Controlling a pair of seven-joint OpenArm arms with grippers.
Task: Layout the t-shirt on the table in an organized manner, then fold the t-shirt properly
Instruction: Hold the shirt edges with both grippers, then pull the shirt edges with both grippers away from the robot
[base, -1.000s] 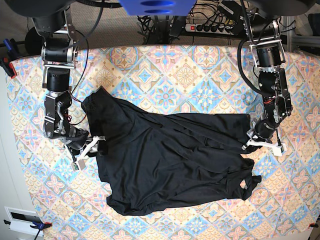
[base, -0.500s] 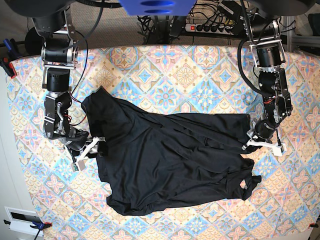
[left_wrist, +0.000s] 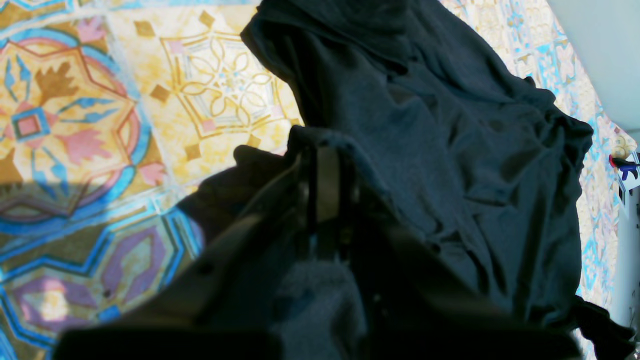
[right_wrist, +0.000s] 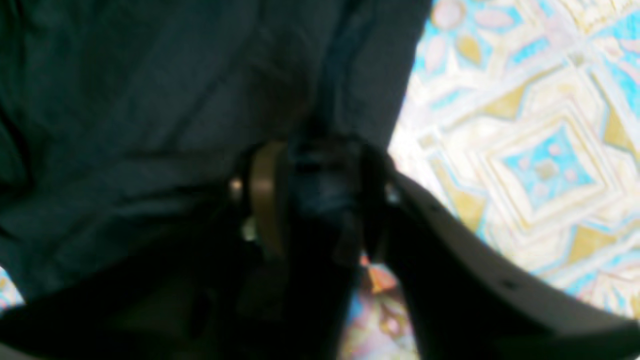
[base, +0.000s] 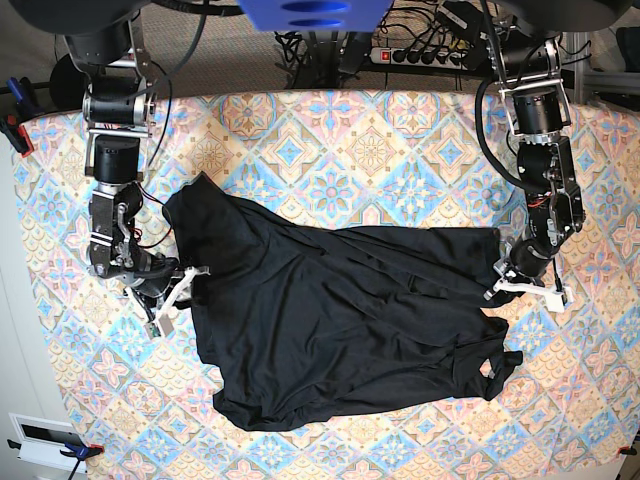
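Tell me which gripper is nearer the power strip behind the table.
Left. The left gripper sits at the t-shirt edge, on the power strip side; the right gripper is far across the table.

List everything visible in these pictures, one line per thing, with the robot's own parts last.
shirt: one, black, spread crumpled across the middle of the table.
table: one, covered in a pink, blue and cream tile-pattern cloth, filling the base view.
power strip: one, white, with tangled cables beyond the table's far edge.
clamps: a few, red and blue, at the table's edges.
left end effector: one, white fingers, shut on the shirt's edge on the base view's right.
right end effector: one, white fingers, at the shirt's opposite edge, cloth between them; grip unclear.
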